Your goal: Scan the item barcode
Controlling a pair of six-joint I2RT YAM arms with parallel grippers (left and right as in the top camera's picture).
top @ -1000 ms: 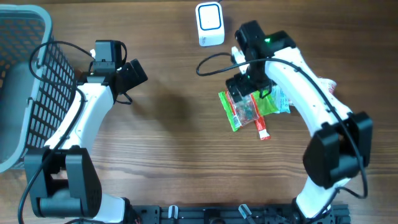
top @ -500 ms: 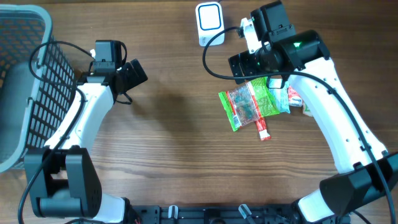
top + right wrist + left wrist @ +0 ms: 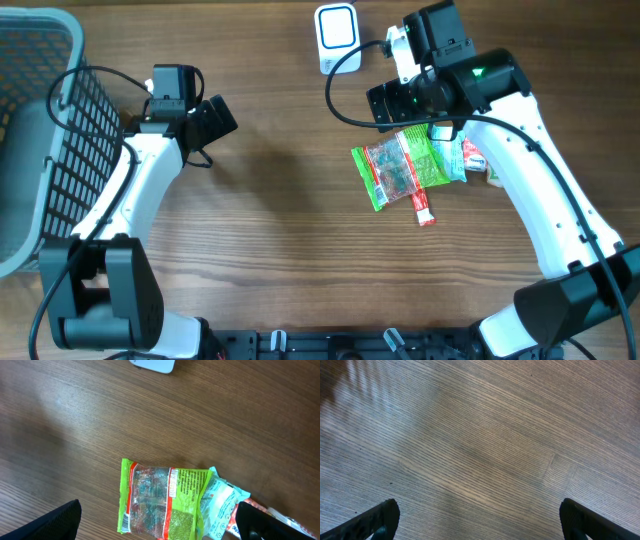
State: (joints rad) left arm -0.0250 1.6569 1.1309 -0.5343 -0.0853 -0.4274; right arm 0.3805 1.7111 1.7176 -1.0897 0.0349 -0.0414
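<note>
A green candy bag [image 3: 392, 173] with a clear window lies flat on the wooden table, its barcode [image 3: 126, 521] at one corner. A teal packet [image 3: 452, 160] overlaps its right edge, and a red tube [image 3: 423, 207] pokes out below. The white scanner [image 3: 337, 38] stands at the table's far edge. My right gripper [image 3: 405, 108] hovers open just beyond the bag. In the right wrist view the green bag [image 3: 161, 502] lies between the right gripper's [image 3: 162, 525] fingertips, well below them. My left gripper [image 3: 215, 118] is open over bare wood, and the left wrist view of it [image 3: 480, 520] shows nothing between its fingers.
A grey plastic basket [image 3: 40, 130] sits at the left edge, beside the left arm. Another red-and-white packet [image 3: 492, 168] lies partly under the right arm. The scanner's corner [image 3: 152, 364] shows at the top of the right wrist view.
The right gripper rose and pulled back from directly over the green bag toward the scanner, then held still. The bag stayed where it lay. The left arm has not moved.
</note>
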